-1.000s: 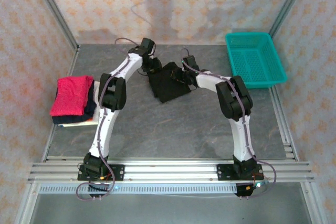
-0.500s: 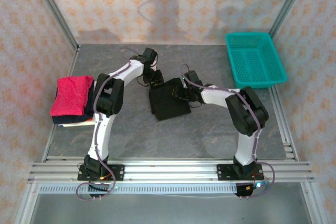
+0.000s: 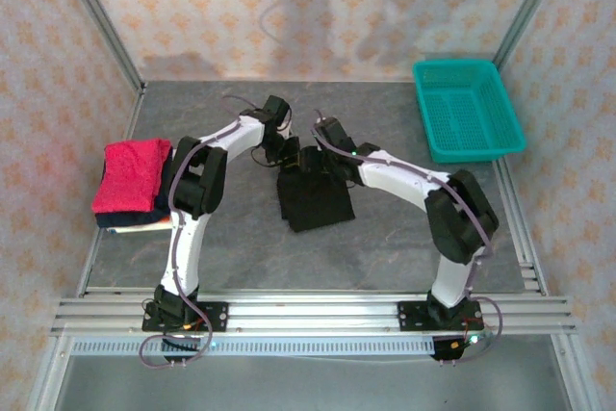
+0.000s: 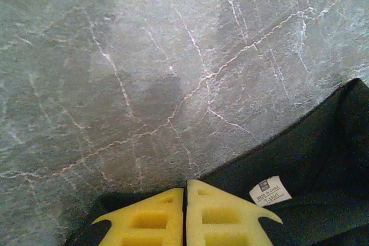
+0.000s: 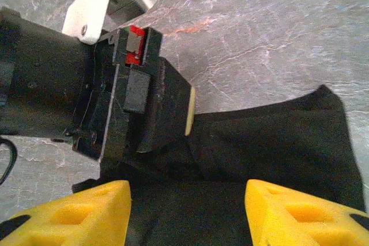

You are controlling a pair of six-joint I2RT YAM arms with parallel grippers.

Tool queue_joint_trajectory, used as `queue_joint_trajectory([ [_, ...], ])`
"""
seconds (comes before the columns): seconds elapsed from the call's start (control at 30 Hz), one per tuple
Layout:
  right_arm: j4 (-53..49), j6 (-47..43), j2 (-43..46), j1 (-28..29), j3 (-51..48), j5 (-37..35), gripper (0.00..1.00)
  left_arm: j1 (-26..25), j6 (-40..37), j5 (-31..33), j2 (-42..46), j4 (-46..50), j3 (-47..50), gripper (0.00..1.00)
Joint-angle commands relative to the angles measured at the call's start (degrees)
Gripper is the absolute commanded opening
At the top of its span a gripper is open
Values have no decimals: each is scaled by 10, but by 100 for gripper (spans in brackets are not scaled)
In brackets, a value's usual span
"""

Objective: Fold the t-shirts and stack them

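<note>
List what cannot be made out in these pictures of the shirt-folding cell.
- Left wrist view: whether the shut left gripper pinches the black t-shirt; its own fingers cover the contact.
- Right wrist view: part of the shirt's edge, behind the left gripper's body.
- Top view: what the stack's lower layers are; the crimson t-shirt covers most of them.
</note>
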State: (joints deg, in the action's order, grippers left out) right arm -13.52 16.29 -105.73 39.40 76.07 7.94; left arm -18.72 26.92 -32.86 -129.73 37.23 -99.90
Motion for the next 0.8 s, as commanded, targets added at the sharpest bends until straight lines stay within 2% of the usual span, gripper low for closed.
queue_joint_trajectory([
  [0.0, -49, -16, -39, 4, 24, -1, 56, 3, -10, -20, 12, -4, 1, 6],
  [0.17, -74, -21, -75, 4, 34, -10, 59, 5, -13, -29, 11, -5, 4, 3],
  [0.27, -87, -27, -86, 4, 46, -6, 57, 7, -14, -34, 11, -5, 6, 2],
  [0.33, -96, -29, -90, 4, 56, 3, 37, 6, -16, -37, 11, -6, 9, 0],
  [0.4, -94, -28, -81, 5, 57, 7, 10, 6, -18, -38, 11, -5, 11, 0],
  [0.43, -88, -27, -72, 4, 54, 8, 0, 6, -19, -39, 12, -5, 12, 0],
  [0.7, -47, -19, -18, 4, 35, -15, 0, 6, -21, -39, 14, -9, 22, 0],
  [0.77, -31, -10, -3, 4, 23, -29, 10, 6, -21, -37, 12, -9, 23, 0],
])
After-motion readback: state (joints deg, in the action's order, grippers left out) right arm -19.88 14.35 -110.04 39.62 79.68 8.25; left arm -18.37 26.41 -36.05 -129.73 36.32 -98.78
